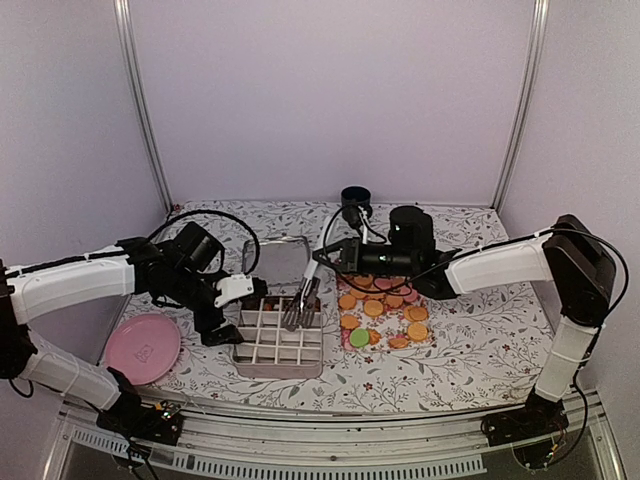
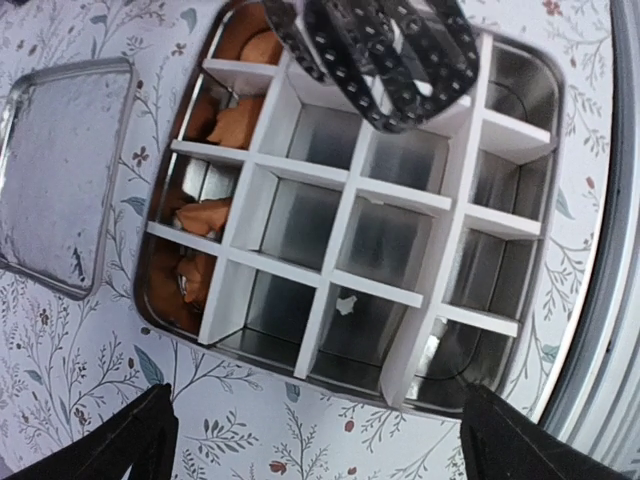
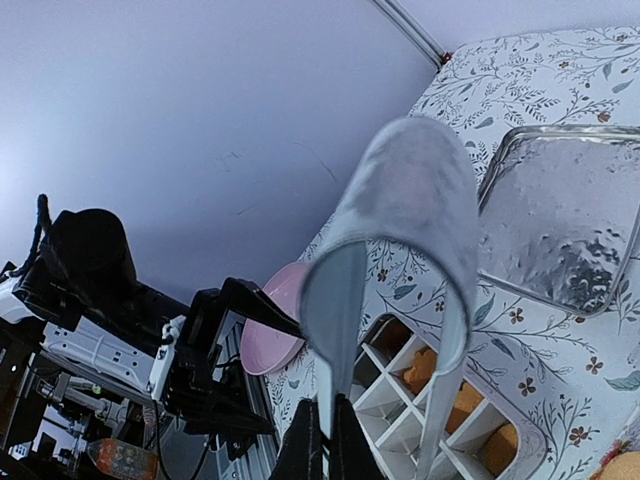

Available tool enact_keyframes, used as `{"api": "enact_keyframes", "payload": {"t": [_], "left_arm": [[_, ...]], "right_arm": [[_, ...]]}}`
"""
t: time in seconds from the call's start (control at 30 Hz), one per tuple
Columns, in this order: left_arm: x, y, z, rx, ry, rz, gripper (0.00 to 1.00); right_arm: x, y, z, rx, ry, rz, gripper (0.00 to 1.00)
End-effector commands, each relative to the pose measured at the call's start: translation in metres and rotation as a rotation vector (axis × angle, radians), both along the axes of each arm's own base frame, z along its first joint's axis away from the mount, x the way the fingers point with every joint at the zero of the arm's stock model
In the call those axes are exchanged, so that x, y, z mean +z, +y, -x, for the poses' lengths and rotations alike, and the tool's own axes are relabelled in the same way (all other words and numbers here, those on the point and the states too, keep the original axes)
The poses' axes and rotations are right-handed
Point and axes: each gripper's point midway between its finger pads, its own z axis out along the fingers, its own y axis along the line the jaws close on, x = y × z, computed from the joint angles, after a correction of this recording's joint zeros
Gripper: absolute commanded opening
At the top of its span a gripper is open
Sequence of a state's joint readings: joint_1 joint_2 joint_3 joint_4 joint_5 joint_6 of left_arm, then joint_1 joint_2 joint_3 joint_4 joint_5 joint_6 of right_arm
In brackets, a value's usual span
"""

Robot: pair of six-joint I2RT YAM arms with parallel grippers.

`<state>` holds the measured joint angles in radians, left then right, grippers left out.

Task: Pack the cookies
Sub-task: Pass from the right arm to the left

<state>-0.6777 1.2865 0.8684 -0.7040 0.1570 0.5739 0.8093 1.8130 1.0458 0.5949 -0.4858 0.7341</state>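
Observation:
The cookies (image 1: 375, 308) lie as small orange, pink and one green disc on a patterned napkin right of the tin box (image 1: 312, 366). The box has a white divider grid (image 2: 350, 195); orange cookies (image 2: 236, 124) fill the compartments along one side, also seen in the right wrist view (image 3: 465, 403). My right gripper (image 1: 318, 258) (image 3: 325, 450) is shut on metal tongs (image 1: 300, 305) (image 3: 400, 230) that hang over the box; their tips (image 2: 390, 60) show no cookie. My left gripper (image 1: 215, 330) (image 2: 320, 450) is open and empty just beside the box's left edge.
The box's lid (image 1: 280, 258) (image 2: 60, 190) (image 3: 565, 220) lies flat behind the box. A pink plate (image 1: 143, 347) (image 3: 275, 320) sits at the near left. A dark cup (image 1: 355, 200) stands at the back. Purple walls enclose the table.

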Motion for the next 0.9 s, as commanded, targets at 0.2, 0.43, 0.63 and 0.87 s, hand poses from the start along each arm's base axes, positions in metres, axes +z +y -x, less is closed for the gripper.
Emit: {"api": "enact_keyframes", "payload": {"t": [0.2,0.43,0.63,0.87], "left_arm": [[0.088,-0.038,-0.01,0.061,0.115,0.394,0.98],[0.122,-0.061,0.015,-0.028,0.257,0.559,0.9],[0.134,-0.066,0.033,-0.099,0.357,0.642,0.76],[0.141,-0.062,0.044,-0.13,0.435,0.696,0.6]], "right_arm": [[0.084,0.005,0.018,0.027,-0.217,-0.045,0.0],[0.123,0.031,0.036,0.056,-0.386,-0.071,0.0],[0.143,0.057,0.051,0.12,-0.48,-0.107,0.0],[0.151,0.063,0.067,0.185,-0.513,-0.14,0.0]]}}
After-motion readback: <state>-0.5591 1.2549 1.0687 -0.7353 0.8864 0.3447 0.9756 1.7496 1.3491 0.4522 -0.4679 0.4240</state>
